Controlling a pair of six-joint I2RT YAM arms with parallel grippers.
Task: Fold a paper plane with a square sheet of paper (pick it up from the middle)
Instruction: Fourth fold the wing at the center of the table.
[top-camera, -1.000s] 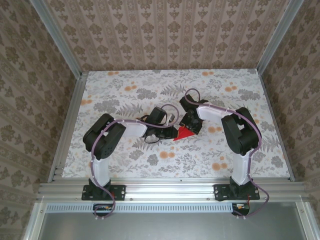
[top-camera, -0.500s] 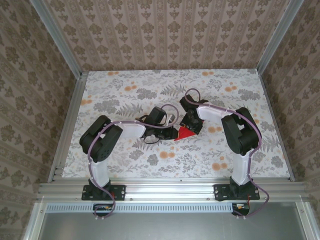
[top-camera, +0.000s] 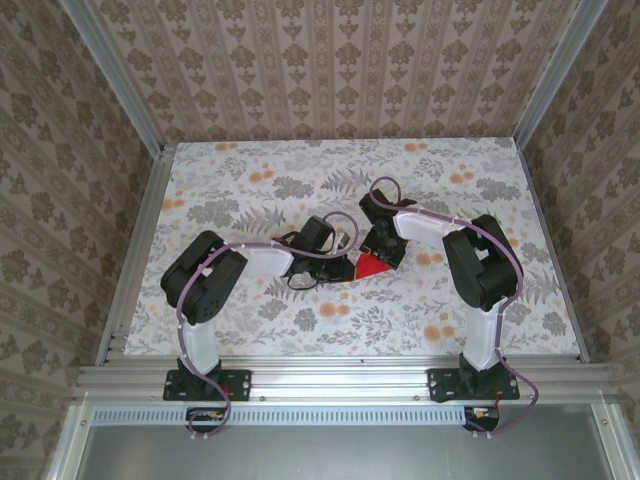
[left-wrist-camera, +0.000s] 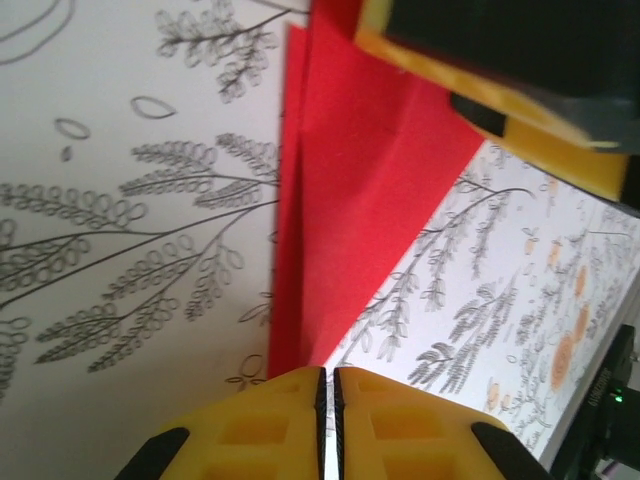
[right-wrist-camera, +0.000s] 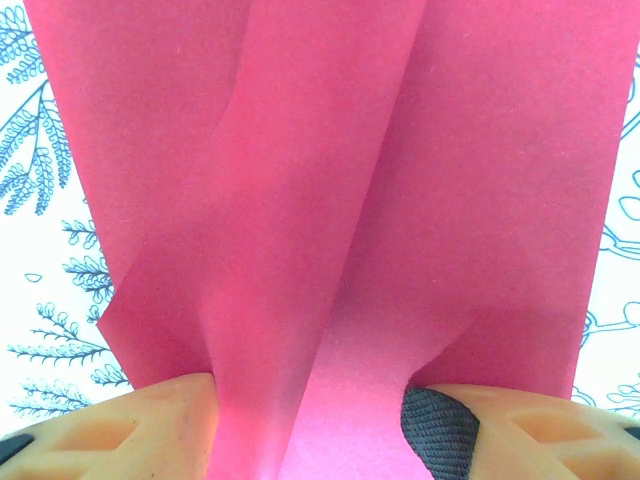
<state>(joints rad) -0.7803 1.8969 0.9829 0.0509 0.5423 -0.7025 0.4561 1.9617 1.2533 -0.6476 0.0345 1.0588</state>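
Note:
The square sheet of paper (top-camera: 372, 266) is a folded red angular shape lying mid-table between both grippers. In the left wrist view the paper (left-wrist-camera: 350, 180) narrows to a point that ends right at my left gripper (left-wrist-camera: 328, 400). Its yellow jaws are shut to a thin slit with no red visible inside. My left gripper (top-camera: 347, 266) sits at the paper's left tip. My right gripper (top-camera: 385, 252) is over the paper's far side. Its jaws (right-wrist-camera: 310, 430) stand apart and open, with a raised ridge of the creased paper (right-wrist-camera: 330, 200) running between the fingertips (right-wrist-camera: 450, 430).
The table top (top-camera: 250, 190) has a floral print, and patterned walls close it in on three sides. An aluminium rail (top-camera: 330, 375) runs along the near edge by the arm bases. A right-gripper finger (left-wrist-camera: 480, 75) rests over the paper's upper corner.
The left arm's elbow shifted slightly left and toward the near edge. The left jaws closed a touch. The paper and the right arm stay where they were.

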